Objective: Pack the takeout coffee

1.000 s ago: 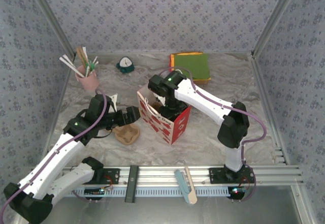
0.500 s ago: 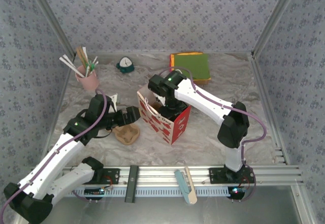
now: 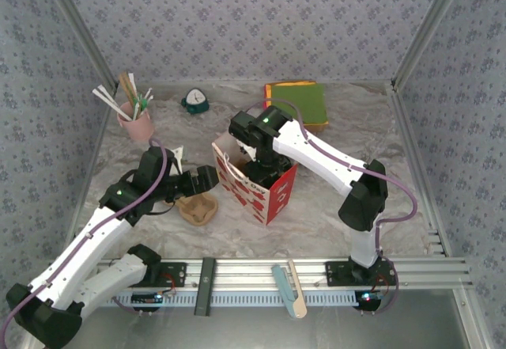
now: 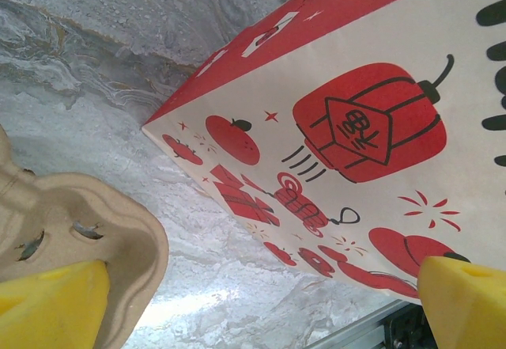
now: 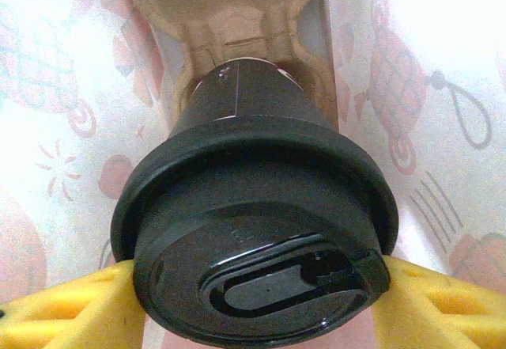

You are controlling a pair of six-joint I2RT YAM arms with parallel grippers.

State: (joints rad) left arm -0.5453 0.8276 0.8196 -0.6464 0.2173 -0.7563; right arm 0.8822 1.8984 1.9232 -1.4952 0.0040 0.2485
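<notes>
**Desk:** Where is your right hand?

**Me:** My right hand (image 5: 257, 317) is down inside the red-and-white paper bag (image 3: 251, 192). Its yellow fingers (image 5: 71, 309) are pressed to either side of the black lid (image 5: 261, 206) on the lidded coffee cup (image 5: 237, 104). The cup's dark body runs down to a brown cardboard carrier (image 5: 229, 1) on the bag's floor. Whether the base is seated in a well, I cannot tell.

**Desk:** And the left?

**Me:** My left hand (image 4: 253, 305) is spread wide and holds nothing. It sits high over the table (image 4: 87, 88), with the bag's printed side on one flank and a second carrier (image 4: 87, 222) on the other. That carrier lies on the table just beside the bag, and one yellow finger is well above it. Further off, a pink cup of straws and sticks (image 3: 138, 126) stands at the table's back left, well apart from both hands
</notes>
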